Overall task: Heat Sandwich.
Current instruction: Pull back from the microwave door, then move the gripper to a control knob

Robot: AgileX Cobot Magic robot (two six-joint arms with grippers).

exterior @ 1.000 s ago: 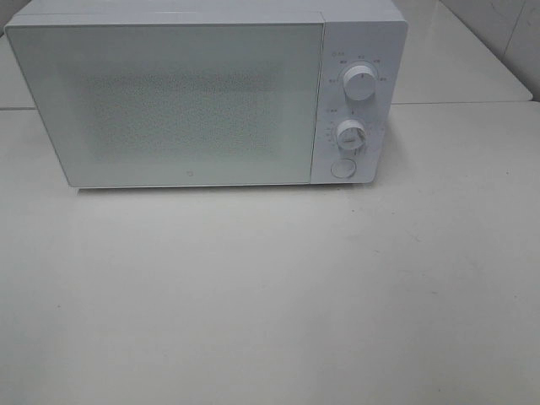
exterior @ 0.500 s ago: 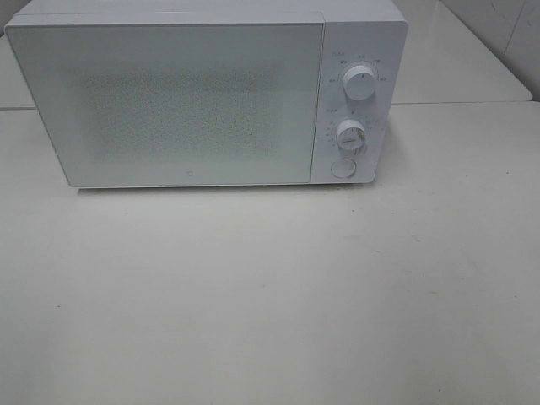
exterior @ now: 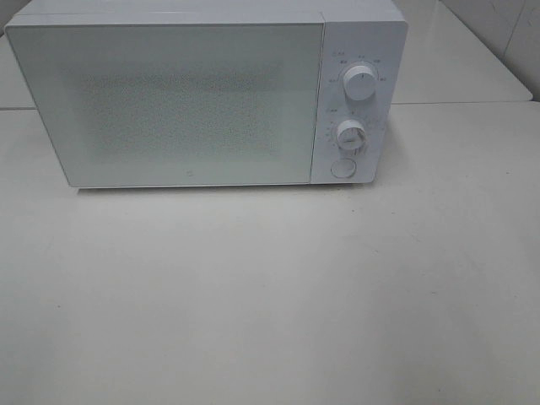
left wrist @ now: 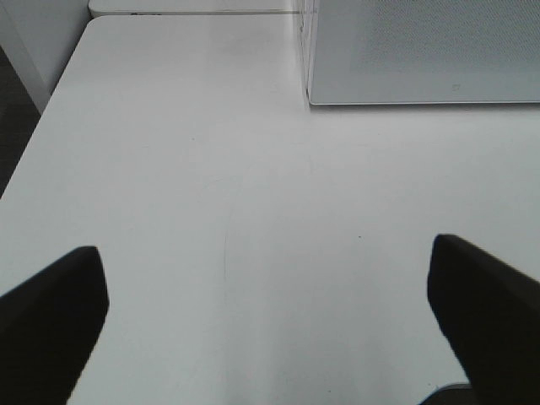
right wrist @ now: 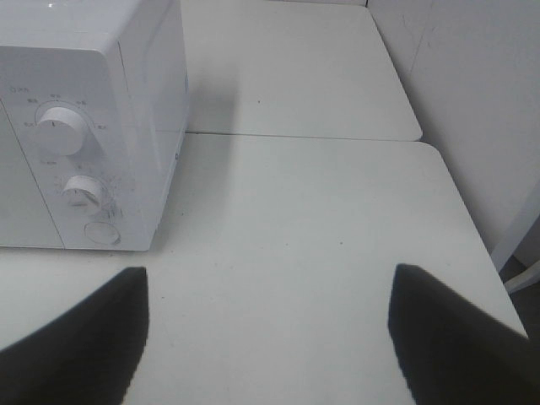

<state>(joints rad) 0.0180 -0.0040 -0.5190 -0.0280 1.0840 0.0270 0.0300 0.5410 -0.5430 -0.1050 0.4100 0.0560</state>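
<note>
Hovering over the worktop (exterior: pixel 270 304), both your jaws stand wide and empty.
Ahead of them sits the microwave (exterior: pixel 186 101), door shut.

White table (exterior: pixel 270 295) bears closed white microwave (exterior: pixel 186 101)

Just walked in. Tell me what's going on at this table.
Nothing is being handled right now. The white microwave stands on the table with its door shut. The left pincer hangs open and empty over the table by the microwave's left front corner. The right pincer hangs open and empty near the control side. No sandwich shows in any view.
</note>
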